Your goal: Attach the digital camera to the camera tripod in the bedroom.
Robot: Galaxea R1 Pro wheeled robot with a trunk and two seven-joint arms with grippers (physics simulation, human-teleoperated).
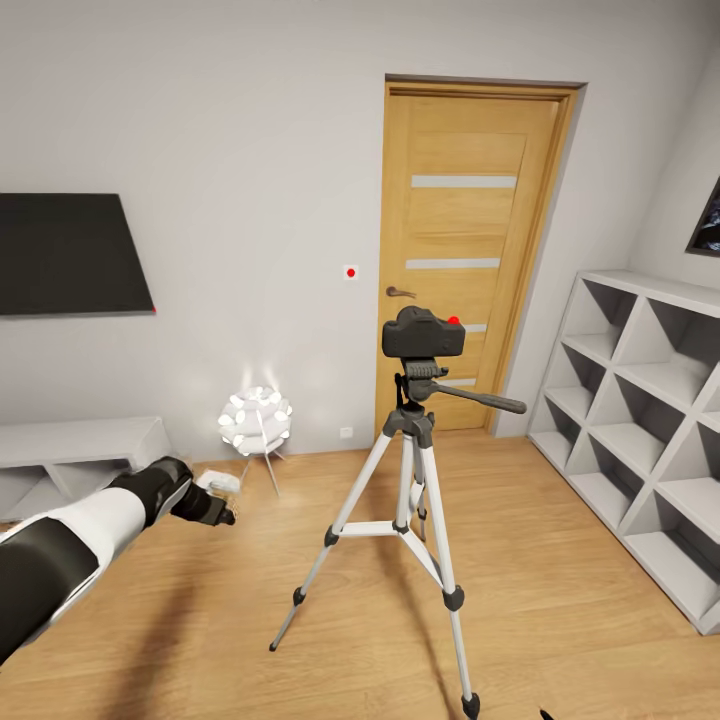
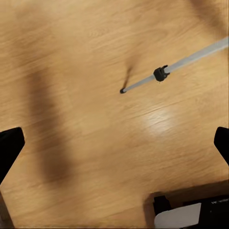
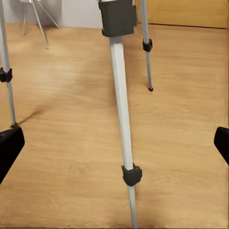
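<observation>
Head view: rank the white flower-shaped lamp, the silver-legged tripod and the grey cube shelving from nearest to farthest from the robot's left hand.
1. White flower-shaped lamp: on the floor just past the left hand, by the wall.
2. Silver-legged tripod: mid-room, further right, a black camera on its head.
3. Grey cube shelving: against the right wall, farthest.

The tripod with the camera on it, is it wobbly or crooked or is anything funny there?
Nothing stands out. The camera tripod stands upright on the wooden floor with its legs spread, and the digital camera sits level on its head. The left gripper hangs open over the floor, away from it, holding nothing.
</observation>
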